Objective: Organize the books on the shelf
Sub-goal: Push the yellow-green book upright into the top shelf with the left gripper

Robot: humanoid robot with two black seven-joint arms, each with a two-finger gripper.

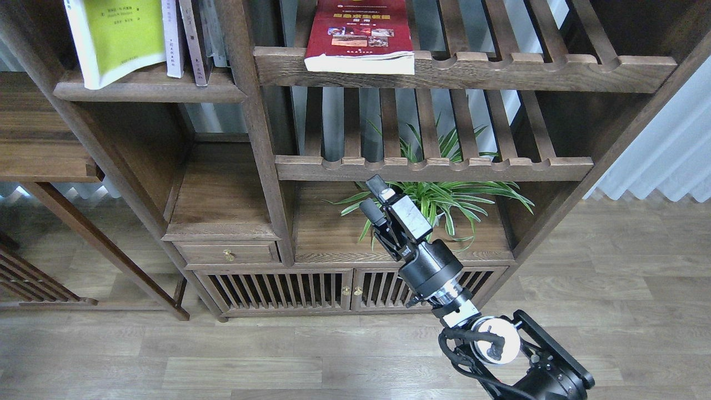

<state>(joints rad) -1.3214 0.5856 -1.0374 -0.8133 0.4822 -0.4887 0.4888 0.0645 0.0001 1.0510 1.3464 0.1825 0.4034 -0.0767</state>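
Note:
The yellow-green book (119,39) stands nearly upright on the dark plank shelf (150,90) at the top left, its right edge against the thin pale volumes (186,39). The dark red book with photos (358,33) lies flat on the upper slatted rack (527,69), its pages overhanging the front rail. The white book with the lavender band stands just right of the yellow-green book. My right gripper (375,198) is open and empty, low in the middle in front of the plant. My left gripper is not in view.
A green potted plant (439,194) stands in the bay behind my right gripper. A second slatted rack (433,166) runs just above it. Below are a small drawer (225,253) and slatted cabinet doors (278,289). A pale curtain (661,150) hangs at the right.

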